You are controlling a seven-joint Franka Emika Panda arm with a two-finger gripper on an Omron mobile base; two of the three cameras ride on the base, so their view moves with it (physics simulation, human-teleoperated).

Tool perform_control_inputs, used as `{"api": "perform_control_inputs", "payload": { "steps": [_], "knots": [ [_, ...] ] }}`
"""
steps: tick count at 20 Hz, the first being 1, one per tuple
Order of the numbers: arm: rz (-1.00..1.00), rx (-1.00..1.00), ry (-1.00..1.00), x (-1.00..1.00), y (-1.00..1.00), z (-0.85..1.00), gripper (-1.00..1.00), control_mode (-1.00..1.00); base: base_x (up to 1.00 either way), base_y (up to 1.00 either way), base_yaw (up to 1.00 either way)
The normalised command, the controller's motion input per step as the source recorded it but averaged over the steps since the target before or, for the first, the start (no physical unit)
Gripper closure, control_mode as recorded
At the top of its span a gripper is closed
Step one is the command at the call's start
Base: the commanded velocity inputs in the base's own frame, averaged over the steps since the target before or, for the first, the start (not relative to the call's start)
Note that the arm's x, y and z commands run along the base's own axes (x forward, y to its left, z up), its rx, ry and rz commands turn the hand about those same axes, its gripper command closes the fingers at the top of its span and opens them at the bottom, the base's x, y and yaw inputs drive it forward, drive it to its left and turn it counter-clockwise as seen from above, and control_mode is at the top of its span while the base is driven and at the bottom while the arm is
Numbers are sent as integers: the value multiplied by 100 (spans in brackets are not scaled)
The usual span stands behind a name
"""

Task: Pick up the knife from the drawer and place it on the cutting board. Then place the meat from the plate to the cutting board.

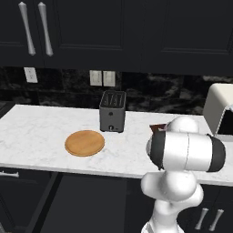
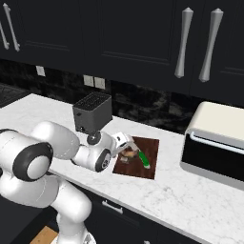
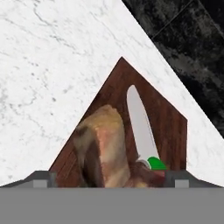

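Note:
The dark brown cutting board (image 2: 148,142) lies on the marble counter between the toaster and the white oven. On it rests the knife (image 3: 141,124), its green handle (image 2: 144,160) toward the counter's front. The reddish-brown meat (image 3: 103,146) sits on the board beside the blade. My gripper (image 2: 127,148) hovers low over the meat and is open, its fingertips (image 3: 41,178) spread wide on either side of the chunk and clear of it. The round tan plate (image 1: 84,143) lies bare left of the toaster. The drawer is closed among the dark lower cabinets.
A black toaster (image 1: 112,110) stands behind the plate. A white toaster oven (image 2: 214,140) stands at the right end of the counter. Black wall cabinets with silver handles (image 2: 183,43) hang above. Bare marble (image 2: 190,195) stretches in front of the oven.

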Motion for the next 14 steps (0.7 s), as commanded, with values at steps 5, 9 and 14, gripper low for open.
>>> {"api": "perform_control_inputs", "payload": {
  "steps": [5, 9, 14],
  "knots": [
    [-1, 0, -18, -39, 1, 49, -100, -100, 0, 0, 0],
    [0, 0, -19, -66, 18, 52, -100, -100, 0, 0, 0],
    [0, 10, -11, -65, 38, 53, -100, -100, 0, 0, 0]
  ]
}}
